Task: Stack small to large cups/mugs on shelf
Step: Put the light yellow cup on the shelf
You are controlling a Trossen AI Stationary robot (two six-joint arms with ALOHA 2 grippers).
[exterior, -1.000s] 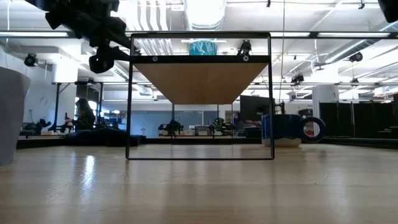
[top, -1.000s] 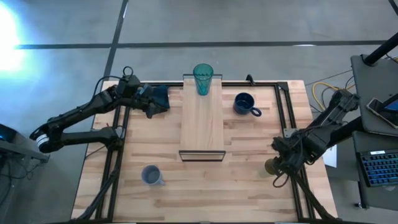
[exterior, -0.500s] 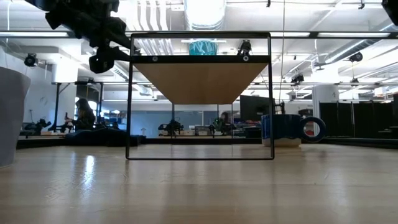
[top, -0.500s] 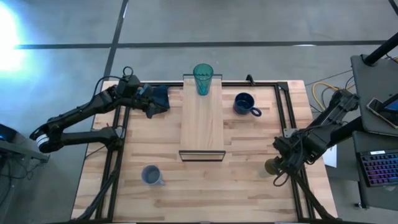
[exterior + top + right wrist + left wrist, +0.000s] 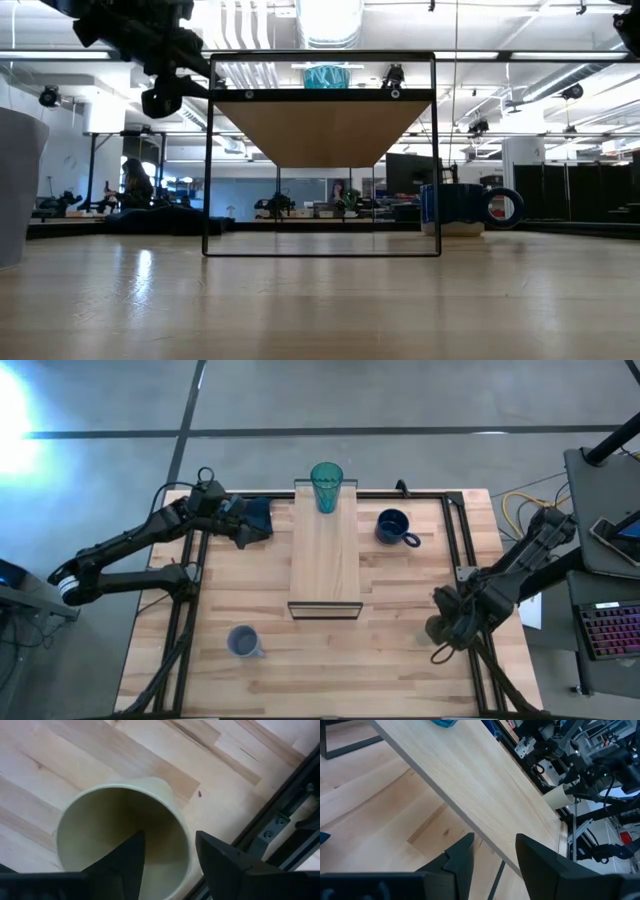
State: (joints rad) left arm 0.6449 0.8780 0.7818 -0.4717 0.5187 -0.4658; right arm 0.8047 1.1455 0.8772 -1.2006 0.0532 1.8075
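A teal tumbler (image 5: 325,486) stands on its base at the far end of the light wood shelf (image 5: 325,560). A dark navy mug (image 5: 394,527) stands on the table right of the shelf. A pale blue-grey mug (image 5: 242,642) stands near the front left. My right gripper (image 5: 446,628) is at the table's right side, closing on the small cream-yellow cup (image 5: 120,830). My left gripper (image 5: 240,530) is open and empty, raised at the far left beside a dark blue cloth (image 5: 257,515). My right gripper is about to grip the cream-yellow cup by its wall at the rim (image 5: 182,837). One finger (image 5: 127,862) is inside the cup and the other (image 5: 220,862) is outside. The cup's open mouth faces the wrist. In the left wrist view the cup (image 5: 559,796) shows tilted.
A dark metal frame runs along the table's edges (image 5: 455,550). The shelf stands raised on its thin dark frame (image 5: 320,250). Open tabletop lies between the shelf and my right gripper. Cables and a keyboard (image 5: 610,630) lie beyond the right edge.
My right gripper has lowered a little over the cream-yellow cup, which is now more hidden under the gripper in the high view.
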